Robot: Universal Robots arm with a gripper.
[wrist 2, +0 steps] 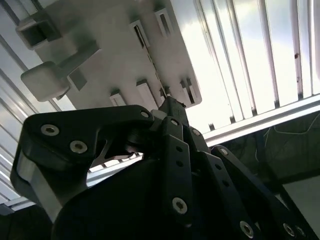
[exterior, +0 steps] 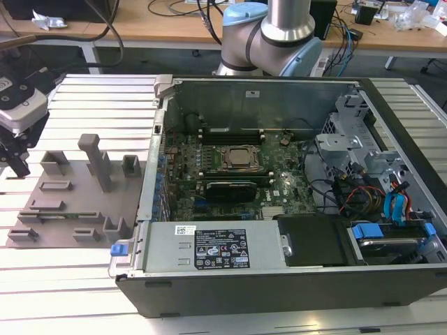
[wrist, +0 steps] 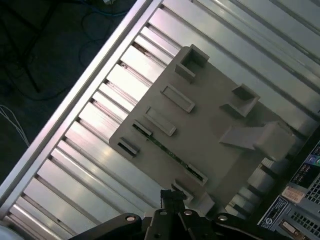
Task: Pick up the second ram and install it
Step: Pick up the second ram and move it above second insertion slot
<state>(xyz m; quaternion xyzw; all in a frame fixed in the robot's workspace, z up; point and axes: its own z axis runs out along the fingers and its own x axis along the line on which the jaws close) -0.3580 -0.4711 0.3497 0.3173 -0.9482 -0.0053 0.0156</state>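
The table [exterior: 91, 105] is ribbed bare metal, a satin aluminium that glares white in the second wrist view. At the exterior view's left the fixture tray [exterior: 70, 202] is matt grey plastic, slightly grainy. The computer case [exterior: 230, 98] is dull grey sheet metal; the power supply [exterior: 167, 248] at lower centre is paler metal with a paper label. The gripper [wrist 2: 167, 100] is matt black with shiny screw heads. The second ram [wrist: 169, 151] shows a thin green board edge. Upper frame — a wood-toned desk [exterior: 174, 28].
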